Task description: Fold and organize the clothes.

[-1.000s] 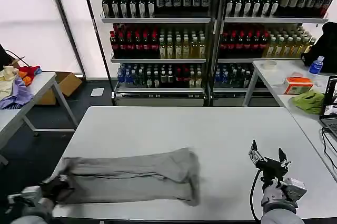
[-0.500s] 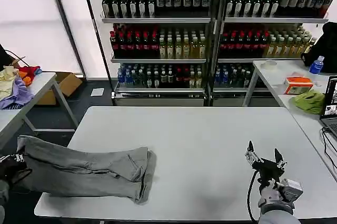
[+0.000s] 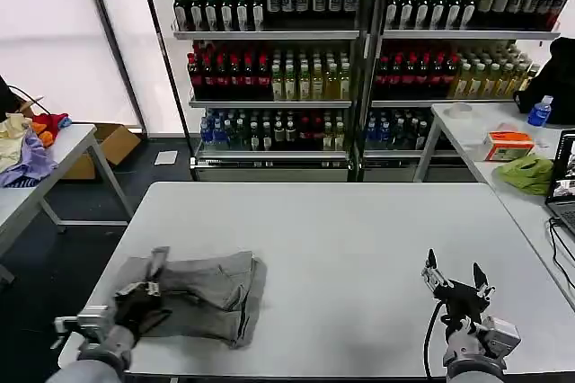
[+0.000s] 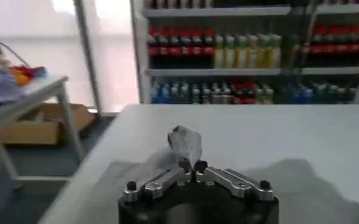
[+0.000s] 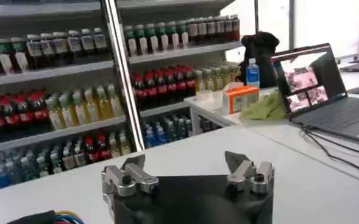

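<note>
A white counter (image 3: 359, 248) before shelves of bottled drinks (image 3: 359, 68) carries a folded pair of grey trousers near its left edge, pinched by the left gripper (image 4: 192, 165); the right gripper (image 3: 454, 275) hovers wide near the right corner.

Head camera looks down over the table (image 3: 359, 221) toward the shelves (image 3: 359, 68). Both wrist cameras sit low behind their fingers, facing those same shelves.

We see bright daylight from the big white windows (image 3: 54, 32); beyond the jaws, the bottle shelves (image 4: 228, 55) look blurry.
</note>
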Robot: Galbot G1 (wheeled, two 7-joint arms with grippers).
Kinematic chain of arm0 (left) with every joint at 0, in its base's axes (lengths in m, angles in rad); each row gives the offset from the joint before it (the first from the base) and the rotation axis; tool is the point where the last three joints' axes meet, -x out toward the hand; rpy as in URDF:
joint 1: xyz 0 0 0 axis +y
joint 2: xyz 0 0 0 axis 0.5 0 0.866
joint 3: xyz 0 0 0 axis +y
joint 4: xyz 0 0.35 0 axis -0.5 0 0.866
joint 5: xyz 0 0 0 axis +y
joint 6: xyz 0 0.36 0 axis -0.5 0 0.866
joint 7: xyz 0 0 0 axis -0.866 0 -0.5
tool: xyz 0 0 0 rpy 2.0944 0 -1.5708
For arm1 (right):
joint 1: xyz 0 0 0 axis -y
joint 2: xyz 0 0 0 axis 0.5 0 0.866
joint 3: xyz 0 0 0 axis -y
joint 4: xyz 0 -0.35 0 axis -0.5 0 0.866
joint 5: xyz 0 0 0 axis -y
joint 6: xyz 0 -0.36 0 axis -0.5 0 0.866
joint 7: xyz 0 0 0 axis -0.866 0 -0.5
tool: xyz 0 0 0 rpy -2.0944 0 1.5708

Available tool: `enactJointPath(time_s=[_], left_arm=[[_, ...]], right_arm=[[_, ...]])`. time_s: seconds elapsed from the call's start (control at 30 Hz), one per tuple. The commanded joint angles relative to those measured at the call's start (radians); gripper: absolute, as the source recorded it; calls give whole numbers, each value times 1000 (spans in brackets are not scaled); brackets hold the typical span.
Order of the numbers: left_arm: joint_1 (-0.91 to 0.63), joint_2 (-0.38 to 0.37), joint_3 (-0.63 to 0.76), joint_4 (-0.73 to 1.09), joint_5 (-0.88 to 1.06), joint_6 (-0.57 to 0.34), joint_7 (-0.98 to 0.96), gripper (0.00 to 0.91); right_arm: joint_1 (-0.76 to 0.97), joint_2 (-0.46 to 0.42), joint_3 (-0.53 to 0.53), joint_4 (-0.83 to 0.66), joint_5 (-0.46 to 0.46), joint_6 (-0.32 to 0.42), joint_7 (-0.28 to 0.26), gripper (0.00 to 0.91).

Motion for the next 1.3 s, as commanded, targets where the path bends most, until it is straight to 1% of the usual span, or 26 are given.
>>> enactJointPath(time_s=[0.03, 0.1, 0.33, 0.5, 0.53, 0.57, 0.8, 0.87, 1.0, 1.03, 1.1, 1.17, 1.3], left_arm=[[-47, -109, 304, -43, 46, 13, -25, 0], [-55, -107, 308, -40, 45, 15, -25, 10], [-72, -102, 321, -23, 44, 18, -17, 0], [-96, -105, 308, 32, 47, 21, -5, 10], [-102, -106, 305, 44, 51, 21, 0, 363], [-108, -107, 303, 65, 55, 19, 4, 907], [-130, -137, 340, 156, 34, -22, 27, 907], [-135, -158, 355, 153, -18, -28, 24, 907], [-131, -174, 366, 111, -116, -16, 19, 907], [-130, -175, 356, 89, -179, -11, 14, 907], [-130, -174, 333, 45, -228, -6, 4, 907], [-142, -164, 288, 17, -235, -12, -7, 907], [-151, -99, 160, -49, -242, -12, -32, 907]], right_arm=[[-36, 9, 4, 13, -22, 1, 0, 907], [-44, 14, 3, 16, -31, 3, -1, 907], [-61, 24, -3, 24, -42, 4, -1, 907], [-64, 27, -8, 23, -48, 5, -3, 907], [-64, 27, -9, 23, -48, 5, -3, 907], [-64, 28, -9, 22, -48, 5, -4, 907], [-59, 26, -14, 11, -49, 8, -6, 907], [-56, 25, -17, 7, -50, 9, -6, 907], [-50, 21, -18, 1, -49, 9, -6, 907], [-47, 20, -18, -1, -48, 9, -7, 907], [-44, 19, -19, -4, -46, 10, -7, 907], [-39, 15, -28, -12, -46, 11, -7, 907], [-21, 9, -54, -23, -47, 10, -9, 907]])
